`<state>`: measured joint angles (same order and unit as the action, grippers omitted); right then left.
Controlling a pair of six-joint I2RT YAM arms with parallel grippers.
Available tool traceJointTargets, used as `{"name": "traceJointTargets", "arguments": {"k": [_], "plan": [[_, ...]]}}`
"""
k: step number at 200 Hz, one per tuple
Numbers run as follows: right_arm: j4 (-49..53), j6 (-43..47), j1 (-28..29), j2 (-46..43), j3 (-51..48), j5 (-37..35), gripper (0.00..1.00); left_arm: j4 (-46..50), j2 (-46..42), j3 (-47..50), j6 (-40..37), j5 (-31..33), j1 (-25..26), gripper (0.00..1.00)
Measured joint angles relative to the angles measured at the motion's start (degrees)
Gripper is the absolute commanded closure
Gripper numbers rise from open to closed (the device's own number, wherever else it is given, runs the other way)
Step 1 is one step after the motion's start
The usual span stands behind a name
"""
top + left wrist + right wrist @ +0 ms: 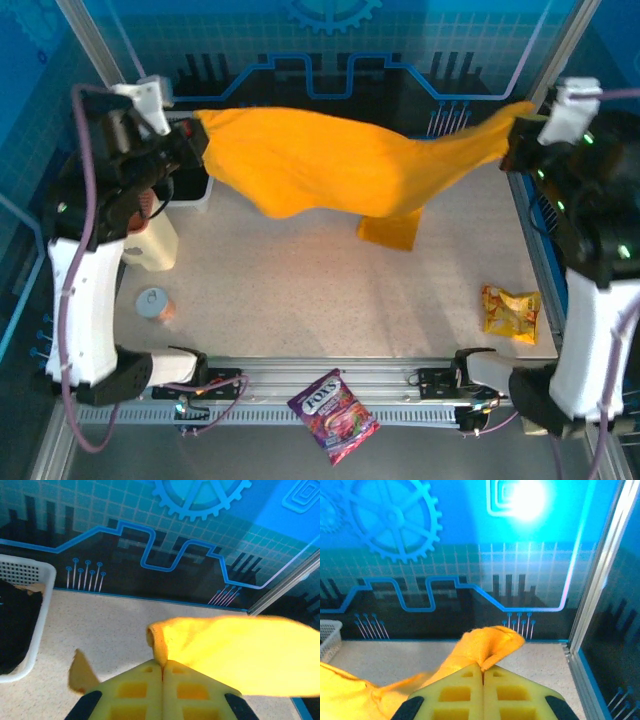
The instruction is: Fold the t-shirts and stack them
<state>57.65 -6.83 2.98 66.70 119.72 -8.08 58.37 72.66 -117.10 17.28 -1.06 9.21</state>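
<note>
A golden-yellow t-shirt hangs stretched in the air between both arms near the back wall, sagging in the middle, with one corner touching the table. My left gripper is shut on its left end; the left wrist view has the cloth running off to the right from the pinched fingertips. My right gripper is shut on the right end, and a bunched tip of t-shirt fabric sticks up from its closed fingertips.
A white basket with dark contents stands at the back left. On the left of the table are a cream bottle and a small can. A yellow snack bag lies at the right, a purple candy bag on the front rail.
</note>
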Motion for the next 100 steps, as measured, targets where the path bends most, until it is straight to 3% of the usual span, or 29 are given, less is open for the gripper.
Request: {"name": "traceJointTargets", "arguments": {"k": [50, 100], "plan": [[11.5, 0.7, 0.0, -2.1, 18.3, 0.8, 1.00, 7.4, -11.2, -2.4, 0.8, 3.9, 0.0, 0.97], [15.0, 1.6, 0.2, -2.9, 25.1, -0.5, 1.00, 10.4, -14.4, -10.9, -0.1, 8.4, 0.0, 0.97]]}}
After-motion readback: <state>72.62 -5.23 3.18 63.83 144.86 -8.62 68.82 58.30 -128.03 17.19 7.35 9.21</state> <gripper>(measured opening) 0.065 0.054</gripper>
